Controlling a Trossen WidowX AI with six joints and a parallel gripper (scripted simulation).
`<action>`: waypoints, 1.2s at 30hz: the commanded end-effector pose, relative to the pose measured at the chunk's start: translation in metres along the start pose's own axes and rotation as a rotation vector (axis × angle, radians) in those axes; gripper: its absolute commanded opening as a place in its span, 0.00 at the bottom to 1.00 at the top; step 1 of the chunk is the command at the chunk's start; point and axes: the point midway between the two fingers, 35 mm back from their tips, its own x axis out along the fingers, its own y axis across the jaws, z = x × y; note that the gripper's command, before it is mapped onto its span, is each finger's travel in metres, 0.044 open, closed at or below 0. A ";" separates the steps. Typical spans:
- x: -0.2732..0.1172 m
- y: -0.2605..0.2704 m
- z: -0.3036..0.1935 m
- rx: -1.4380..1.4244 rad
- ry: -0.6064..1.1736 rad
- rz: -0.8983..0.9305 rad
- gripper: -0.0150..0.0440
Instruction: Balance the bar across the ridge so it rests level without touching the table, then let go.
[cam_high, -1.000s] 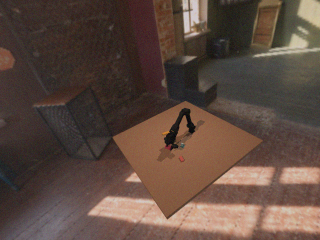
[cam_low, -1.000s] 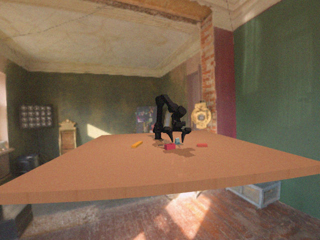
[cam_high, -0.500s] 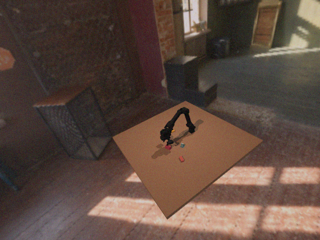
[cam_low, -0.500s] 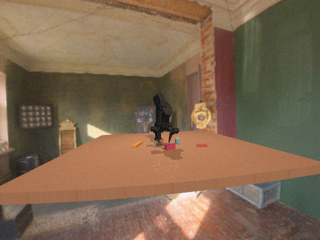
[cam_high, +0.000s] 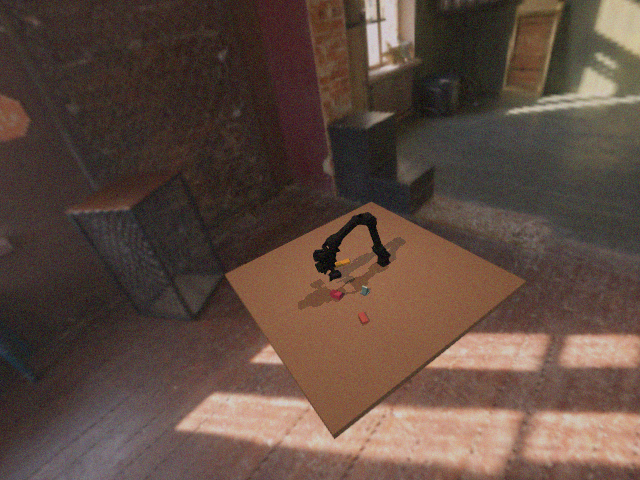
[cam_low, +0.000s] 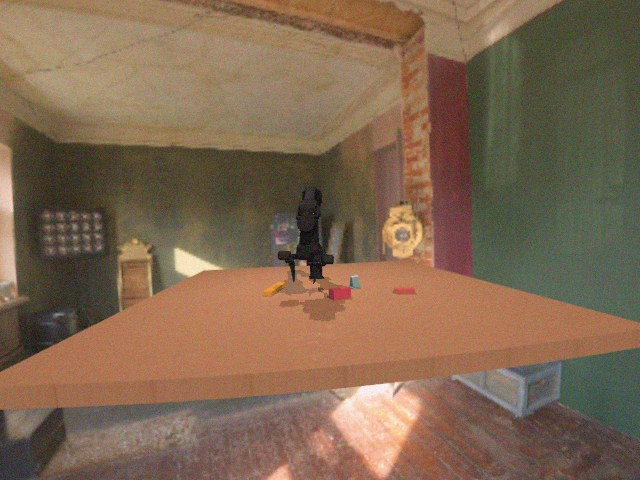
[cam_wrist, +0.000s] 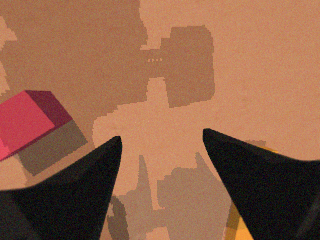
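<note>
The orange-yellow bar lies flat on the table, away from the ridge. In the wrist view it is at the lower right, mostly hidden behind the right finger. The small teal piece, which looks like the ridge, stands on the table and is out of the wrist view. My gripper is open and empty, pointing down above the table. In the exterior view it is between the bar on its left and the ridge on its right.
A crimson block lies left of the fingers in the wrist view. A flatter orange-red block lies farther off, beyond the ridge. The arm casts shadows on the wooden table.
</note>
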 end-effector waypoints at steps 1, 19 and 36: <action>-0.004 -0.022 -0.007 0.023 0.033 0.007 0.79; -0.019 -0.099 -0.057 0.132 0.174 0.045 0.79; -0.014 -0.129 -0.091 0.196 0.235 0.084 0.79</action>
